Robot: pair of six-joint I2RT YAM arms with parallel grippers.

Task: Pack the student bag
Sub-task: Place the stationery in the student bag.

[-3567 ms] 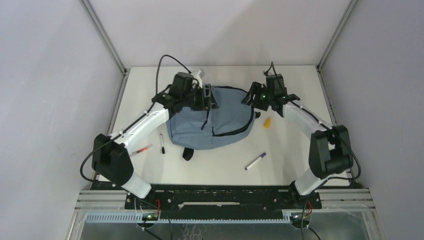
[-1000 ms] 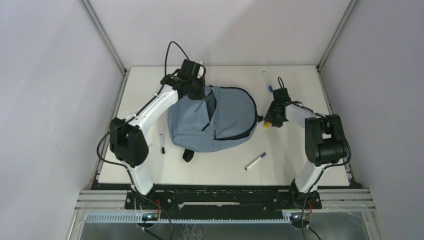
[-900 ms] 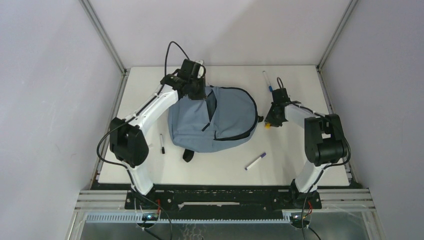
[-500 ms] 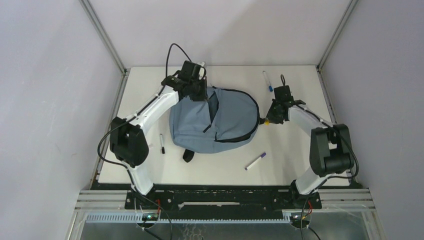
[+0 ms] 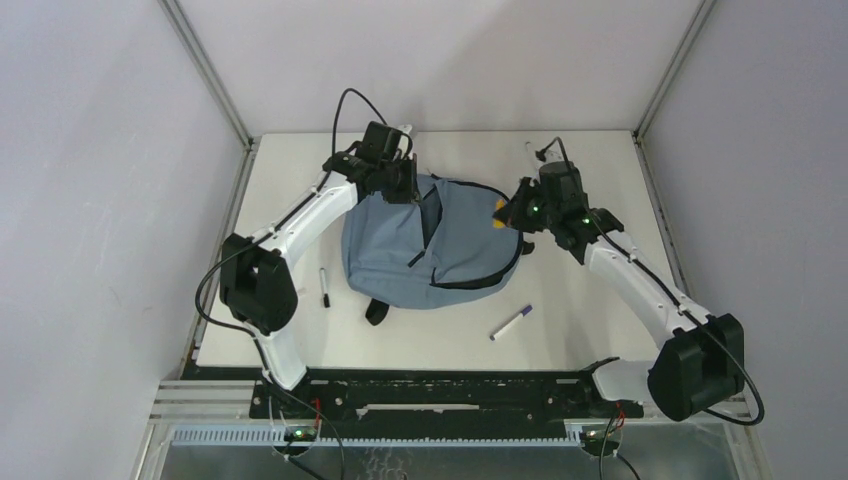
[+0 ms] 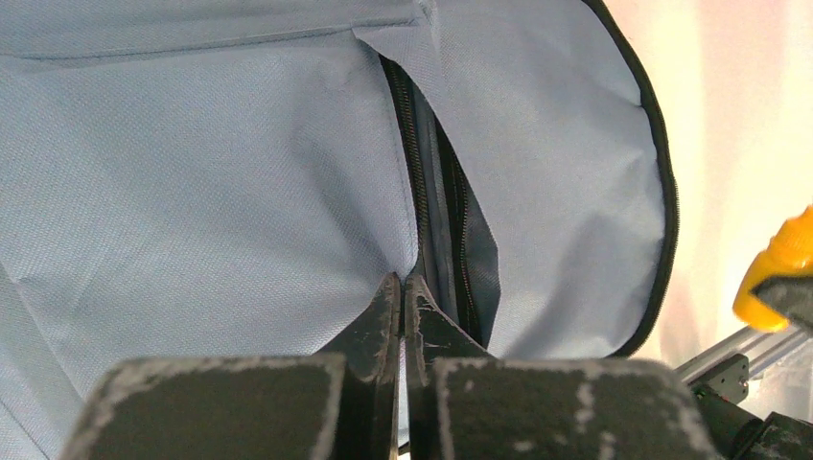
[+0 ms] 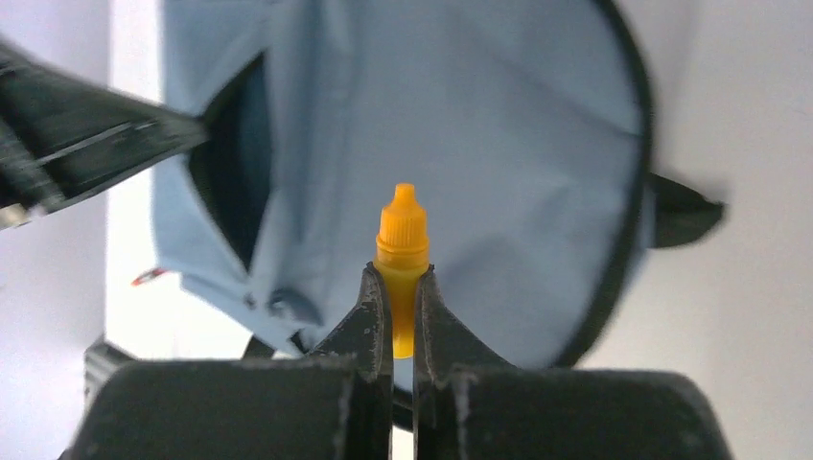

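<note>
Your student bag (image 5: 430, 245) sits mid-frame on the desk (image 5: 420, 340) in the top view. Left fingers (image 6: 383, 316) are pinched together on the fabric by the zipper slot (image 7: 235, 163), holding it agape. Right fingers (image 7: 379, 316) clamp an orange bottle (image 7: 401, 230) (glue, maybe?), nozzle pointing away. In the right wrist view the slot's upper left of it.

White links (image 5: 305, 225), black joints (image 5: 255, 290), cables (image 5: 346, 93), scuffed left tool (image 6: 403, 287)

Nothing legible appears in any view. The student bag (image 5: 400, 250) is plain grey-blue fabric. The orange-yellow bottle (image 7: 401, 235) shows no readable print. The purple marker (image 5: 511, 322) and black marker (image 5: 324, 287) on the bench (image 5: 600, 320) are too small to read.
</note>
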